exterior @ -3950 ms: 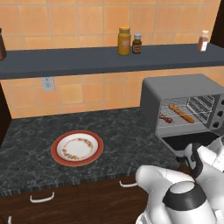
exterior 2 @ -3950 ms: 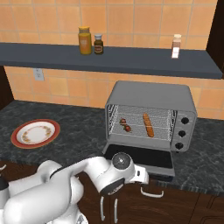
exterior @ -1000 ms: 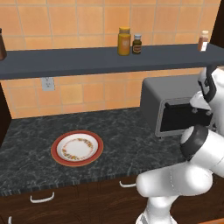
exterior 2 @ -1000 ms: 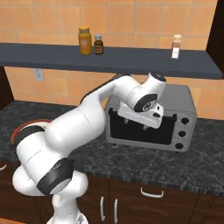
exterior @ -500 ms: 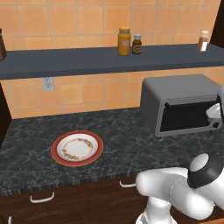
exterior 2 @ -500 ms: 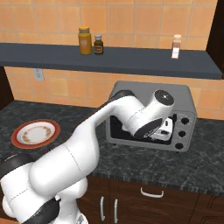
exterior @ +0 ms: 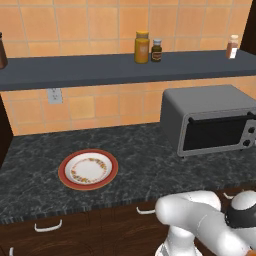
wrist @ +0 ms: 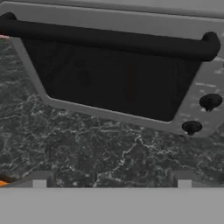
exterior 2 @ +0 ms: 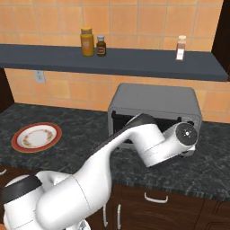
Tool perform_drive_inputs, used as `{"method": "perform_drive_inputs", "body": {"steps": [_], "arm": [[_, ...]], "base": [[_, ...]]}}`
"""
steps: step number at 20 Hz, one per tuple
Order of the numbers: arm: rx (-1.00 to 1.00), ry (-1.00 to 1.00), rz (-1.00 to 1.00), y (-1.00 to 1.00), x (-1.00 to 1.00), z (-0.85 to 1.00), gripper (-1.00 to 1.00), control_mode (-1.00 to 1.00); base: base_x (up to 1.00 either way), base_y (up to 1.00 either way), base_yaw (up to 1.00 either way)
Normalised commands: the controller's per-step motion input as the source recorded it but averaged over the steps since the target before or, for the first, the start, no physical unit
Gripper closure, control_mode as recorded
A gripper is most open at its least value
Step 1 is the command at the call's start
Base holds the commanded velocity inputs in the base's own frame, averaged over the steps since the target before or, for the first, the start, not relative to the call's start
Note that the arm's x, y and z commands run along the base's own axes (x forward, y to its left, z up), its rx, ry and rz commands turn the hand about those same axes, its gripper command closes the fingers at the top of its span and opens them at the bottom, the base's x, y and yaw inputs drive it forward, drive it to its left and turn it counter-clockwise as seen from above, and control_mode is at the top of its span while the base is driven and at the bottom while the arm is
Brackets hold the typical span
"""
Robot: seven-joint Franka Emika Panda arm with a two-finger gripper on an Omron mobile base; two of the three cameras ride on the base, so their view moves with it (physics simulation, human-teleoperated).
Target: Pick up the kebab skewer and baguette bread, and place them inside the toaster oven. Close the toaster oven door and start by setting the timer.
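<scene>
Desk (exterior: 150, 165) and shelf (exterior: 90, 70), current load.
Dark marbled desk: toaster oven (exterior: 210, 120) at right against the wall, toaster oven door (wrist: 113, 74) shut; red-rimmed plate (exterior: 88, 169) well apart at left. Shelf above: yellow jar (exterior: 142, 47) just beside small dark bottle (exterior: 157, 50), pale shaker (exterior: 231, 47) far right.

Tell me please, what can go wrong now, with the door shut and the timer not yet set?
1. The toaster oven carries three small dark knobs close together; the open pincer might turn the wrong one.
2. The bar handle lies just above the knobs, so a wide pincer could catch it and pull the toaster oven door open.
</scene>
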Motion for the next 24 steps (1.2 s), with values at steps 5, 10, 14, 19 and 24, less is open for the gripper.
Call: {"method": "perform_drive_inputs", "body": {"steps": [5, 10, 14, 19, 24], "arm": [[-0.11, -0.18, 0.23, -0.48, 0.0, 0.0, -1.0, -1.0], [-0.21, -0.15, 0.09, -0.25, 0.0, 0.0, -1.0, -1.0], [-0.18, -0.16, 0.05, -0.48, 0.0, 0.02, -1.0, -1.0], [-0.08, -0.2, 0.01, -0.19, 0.23, 0.12, -1.0, -1.0], [0.0, -0.16, -0.02, 0.02, 0.04, 0.0, -1.0, -1.0]], "base": [[0.0, 0.0, 0.0], [0.0, 0.0, 0.0], [0.0, 0.0, 0.0], [0.0, 0.0, 0.0], [0.0, 0.0, 0.0]]}}
